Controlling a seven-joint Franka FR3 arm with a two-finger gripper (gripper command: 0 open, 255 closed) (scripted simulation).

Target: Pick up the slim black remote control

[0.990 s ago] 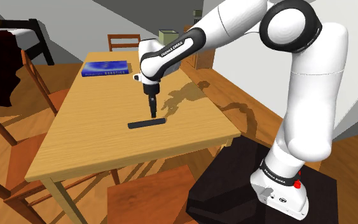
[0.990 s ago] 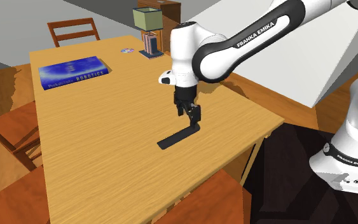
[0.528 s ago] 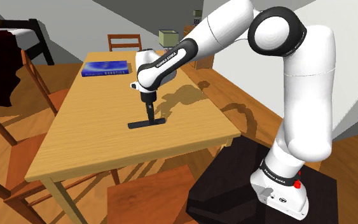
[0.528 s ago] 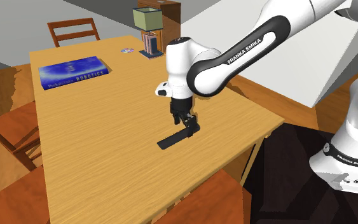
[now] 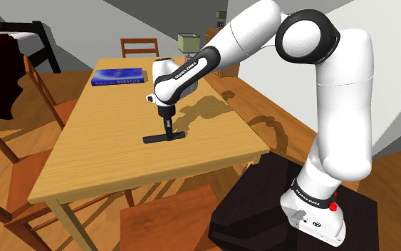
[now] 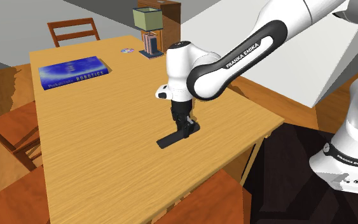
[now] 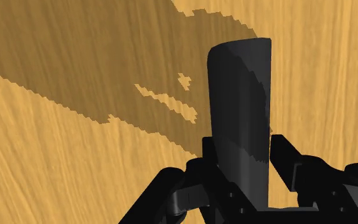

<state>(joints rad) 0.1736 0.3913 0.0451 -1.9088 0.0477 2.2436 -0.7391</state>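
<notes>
The slim black remote lies flat near the middle of the wooden table. My gripper points straight down onto the end of the remote nearer the stand. In the wrist view the two black fingers press against both long sides of the remote, whose far end sticks out ahead of the gripper. The gripper is shut on the remote, which still rests on the tabletop.
A blue book lies at the table's far end. A small rack of books with a greenish box behind it stands at the far corner. Wooden chairs ring the table.
The gripper came down onto the remote's end and its fingers went from open to shut around it. The remote has stayed in place on the table.
</notes>
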